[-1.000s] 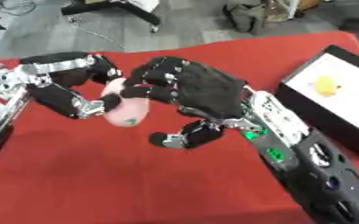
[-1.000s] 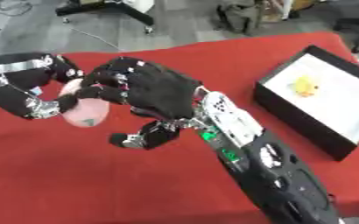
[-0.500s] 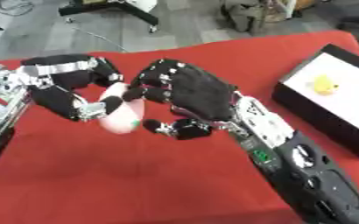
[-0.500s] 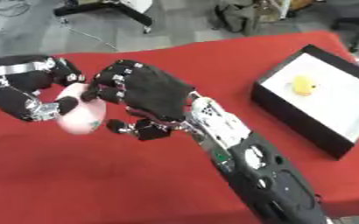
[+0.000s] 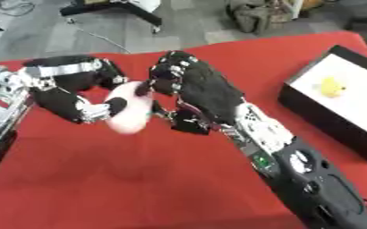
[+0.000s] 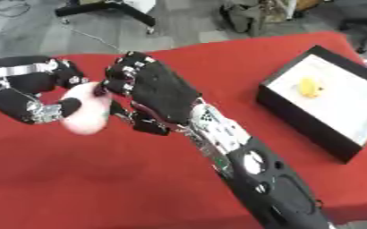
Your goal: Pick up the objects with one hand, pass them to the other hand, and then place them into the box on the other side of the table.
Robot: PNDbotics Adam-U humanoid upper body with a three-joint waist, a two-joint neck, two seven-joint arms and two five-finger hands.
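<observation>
two hands meet mid-handover: left hand (image 5: pixel 73 96) curls round the pale pink rounded object (image 5: pixel 128 107) above the red surface (image 5: pixel 139 179); right hand (image 5: pixel 194 96) closes onto it. next, carry right to the black box (image 5: pixel 327 116).

Even, bright indoor light; soft motion blur, no harsh glare.

Grey floor (image 5: pixel 53 36) beyond the red table (image 5: pixel 124 179); a black wheeled base (image 5: pixel 112 8), perhaps a chair's.
</observation>
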